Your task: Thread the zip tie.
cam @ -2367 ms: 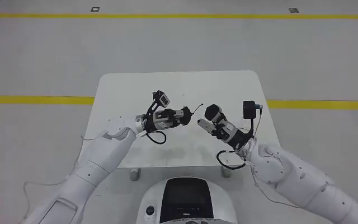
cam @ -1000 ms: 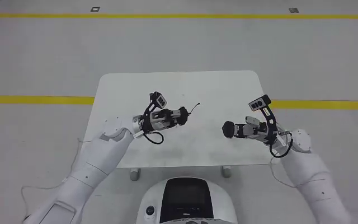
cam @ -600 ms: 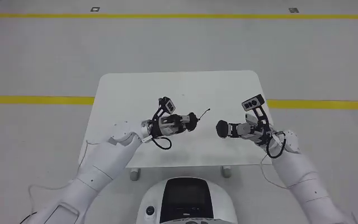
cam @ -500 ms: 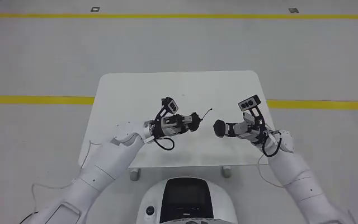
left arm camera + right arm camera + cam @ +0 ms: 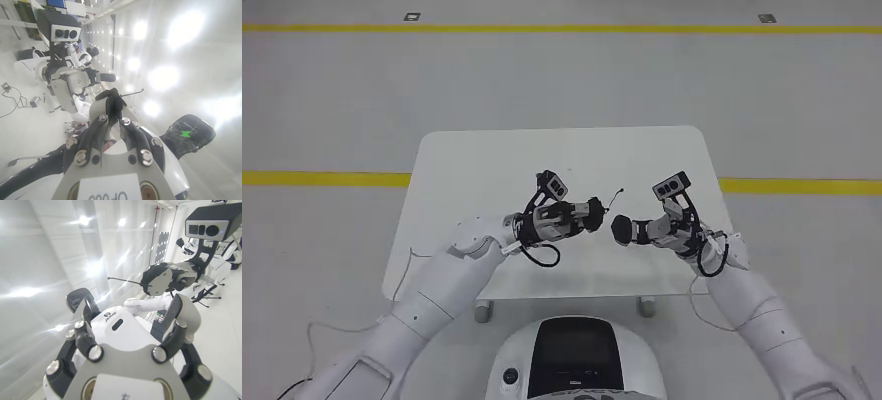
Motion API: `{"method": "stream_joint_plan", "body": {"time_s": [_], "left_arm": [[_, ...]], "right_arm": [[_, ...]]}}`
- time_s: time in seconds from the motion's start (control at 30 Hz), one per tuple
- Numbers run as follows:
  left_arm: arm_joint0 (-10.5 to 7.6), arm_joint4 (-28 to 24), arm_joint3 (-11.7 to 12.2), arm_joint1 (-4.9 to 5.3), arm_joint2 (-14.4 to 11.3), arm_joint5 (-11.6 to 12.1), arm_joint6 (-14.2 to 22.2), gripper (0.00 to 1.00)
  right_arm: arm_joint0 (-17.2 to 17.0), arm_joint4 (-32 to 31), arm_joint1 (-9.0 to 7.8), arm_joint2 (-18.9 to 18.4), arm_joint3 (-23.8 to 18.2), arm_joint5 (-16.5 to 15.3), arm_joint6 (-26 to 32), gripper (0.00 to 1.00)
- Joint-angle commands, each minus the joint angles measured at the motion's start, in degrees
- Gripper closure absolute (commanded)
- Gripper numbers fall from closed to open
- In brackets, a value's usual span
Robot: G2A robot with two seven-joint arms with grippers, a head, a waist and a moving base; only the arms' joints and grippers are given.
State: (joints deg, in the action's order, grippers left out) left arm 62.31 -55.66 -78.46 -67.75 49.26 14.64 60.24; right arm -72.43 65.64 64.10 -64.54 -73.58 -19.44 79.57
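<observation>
Evidently the step in hand was passing the free end across. The left tool [image 5: 113, 98] was clamped shut on the zip tie [image 5: 132, 93], with the black strap bunched between its pads and 1 thin straight length sticking out toward the right tool [image 5: 130, 302]. That right tool was spread wide and held nothing. In the top view both hung over the near middle of the surface [image 5: 492, 170], the tie's free end near the right tool but apart from it.

To do this well, I judged, the right tool should line its gap up with the protruding strand and close a little back from the tip, so the end does not bend away. The left should hold firm without twisting. Whether that tip was the head or the tail was too small to tell.

Both forearms angled inward from the robot's sides, and the 2 tools pointed almost nose to nose.
</observation>
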Motion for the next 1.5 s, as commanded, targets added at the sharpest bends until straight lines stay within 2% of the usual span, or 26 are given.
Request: {"method": "stream_joint_plan", "body": {"time_s": [0.0,0.1,0.17,0.43,0.6,0.67,0.87,1.13,1.2,1.3,1.47], "left_arm": [[0.25,0.4,-0.5,-0.04,-0.2,-0.2,-0.9,1.0],[1.01,-0.2,-1.9,-0.29,-0.6,0.0,-1.7,1.0],[1.25,-1.2,-2.0,-0.52,-0.9,0.5,-1.7,1.0],[1.43,-7.0,-0.2,-1.65,-1.2,2.2,-0.3,1.0],[1.14,-7.9,0.7,-2.04,-1.2,2.1,0.4,1.0],[1.14,-7.9,0.7,-2.04,-1.2,2.1,0.4,1.0],[1.14,-7.9,0.7,-2.04,-1.2,2.1,0.4,1.0],[1.14,-7.9,0.7,-2.04,-1.2,2.1,0.4,1.0],[1.14,-7.9,0.7,-2.04,-1.2,2.1,0.4,1.0],[1.14,-7.9,0.7,-2.04,-1.2,2.1,0.4,1.0],[1.14,-7.9,0.7,-2.04,-1.2,2.1,0.4,1.0]], "right_arm": [[-0.4,-0.7,0.16,0.4,-1.8,0.4,-1.4,0.0],[-0.6,-2.1,0.5,1.3,-2.2,0.2,-2.7,0.0],[-0.5,-1.3,0.84,1.7,-2.0,0.0,-2.7,0.0],[-0.1,2.2,2.28,2.1,-0.4,0.0,0.1,0.0],[-0.3,2.5,2.78,2.1,-0.7,0.0,0.1,0.31],[-0.4,2.3,2.96,1.9,-1.2,0.0,0.1,0.48],[-0.6,0.4,3.53,0.9,-1.4,0.0,0.1,0.59],[-0.8,-0.3,4.45,0.3,-1.1,0.0,0.1,0.66],[-0.8,-0.3,4.61,0.2,-1.1,0.0,0.1,0.72],[-0.7,-0.4,4.88,0.0,-1.0,0.0,0.1,0.76],[-0.5,-0.5,5.29,0.1,-0.5,0.0,0.1,0.77]]}}
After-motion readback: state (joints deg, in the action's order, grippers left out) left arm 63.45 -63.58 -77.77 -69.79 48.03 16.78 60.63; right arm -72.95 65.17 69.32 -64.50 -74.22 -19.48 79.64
